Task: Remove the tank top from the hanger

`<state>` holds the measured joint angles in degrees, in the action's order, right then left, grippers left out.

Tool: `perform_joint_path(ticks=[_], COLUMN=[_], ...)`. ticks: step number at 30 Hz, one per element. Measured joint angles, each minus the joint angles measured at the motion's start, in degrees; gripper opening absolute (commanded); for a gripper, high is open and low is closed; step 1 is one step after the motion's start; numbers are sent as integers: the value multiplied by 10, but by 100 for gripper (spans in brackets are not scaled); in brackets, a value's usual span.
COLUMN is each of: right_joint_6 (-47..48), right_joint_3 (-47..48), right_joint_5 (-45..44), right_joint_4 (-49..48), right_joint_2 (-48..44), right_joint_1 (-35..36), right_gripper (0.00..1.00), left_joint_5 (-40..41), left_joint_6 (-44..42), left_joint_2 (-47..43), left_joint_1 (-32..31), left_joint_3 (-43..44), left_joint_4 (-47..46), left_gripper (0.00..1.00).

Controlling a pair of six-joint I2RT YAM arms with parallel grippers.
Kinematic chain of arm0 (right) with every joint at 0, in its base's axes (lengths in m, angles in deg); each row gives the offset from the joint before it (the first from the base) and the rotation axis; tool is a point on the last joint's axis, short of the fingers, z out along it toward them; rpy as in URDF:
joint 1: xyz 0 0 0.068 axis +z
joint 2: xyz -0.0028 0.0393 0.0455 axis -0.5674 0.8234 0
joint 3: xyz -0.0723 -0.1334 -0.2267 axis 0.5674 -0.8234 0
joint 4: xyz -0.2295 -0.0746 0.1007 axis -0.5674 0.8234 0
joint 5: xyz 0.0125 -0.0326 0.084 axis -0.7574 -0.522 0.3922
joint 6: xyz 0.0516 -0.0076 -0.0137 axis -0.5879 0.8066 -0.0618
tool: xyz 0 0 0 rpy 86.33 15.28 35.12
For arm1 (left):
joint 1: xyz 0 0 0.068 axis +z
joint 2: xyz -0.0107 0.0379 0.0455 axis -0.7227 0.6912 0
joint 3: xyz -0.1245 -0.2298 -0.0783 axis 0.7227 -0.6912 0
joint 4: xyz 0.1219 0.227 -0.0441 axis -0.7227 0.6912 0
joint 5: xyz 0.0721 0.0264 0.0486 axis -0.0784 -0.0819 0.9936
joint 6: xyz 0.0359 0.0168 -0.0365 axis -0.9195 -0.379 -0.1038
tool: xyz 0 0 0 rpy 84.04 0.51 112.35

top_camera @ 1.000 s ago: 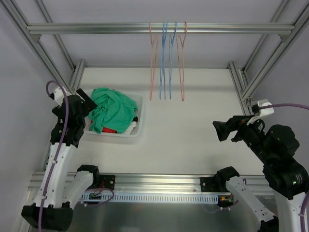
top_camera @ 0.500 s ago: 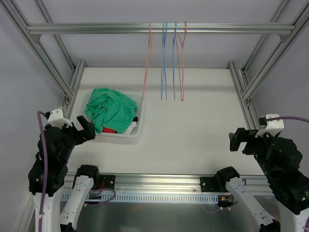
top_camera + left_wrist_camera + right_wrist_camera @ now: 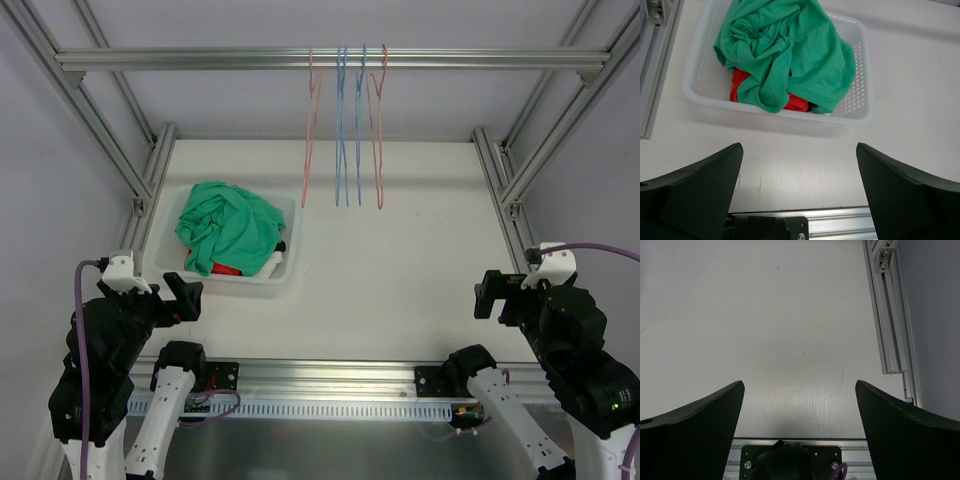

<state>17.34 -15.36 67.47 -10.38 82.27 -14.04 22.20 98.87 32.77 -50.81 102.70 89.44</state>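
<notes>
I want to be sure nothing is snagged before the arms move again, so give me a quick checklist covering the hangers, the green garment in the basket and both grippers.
1. Hangers bare: ok, all four show only wire, with no cloth on them.
2. Hangers hooked on the rail: ok.
3. Green garment inside the white basket: ok, it lies bunched on top of something red.
4. Green garment is the tank top: cannot tell, it is too crumpled.
5. Left gripper free: ok, open with nothing between the fingers.
6. Right gripper free: ok, open and empty.
</notes>
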Motion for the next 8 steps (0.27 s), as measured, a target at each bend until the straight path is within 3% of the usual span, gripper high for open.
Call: perform_joint_path(ticks=[8], right_joint_6=[-2], right_joint_3=[-1], right_joint_5=[0], right_joint_4=[0], right_joint_2=[0], right_joint_1=[0], right_gripper=[100], left_joint_5=[-13], left_joint_6=[-5], left_joint_2=[-6], left_joint_1=[0], left_joint_3=[-3], left_joint_4=[0], left_gripper=[99])
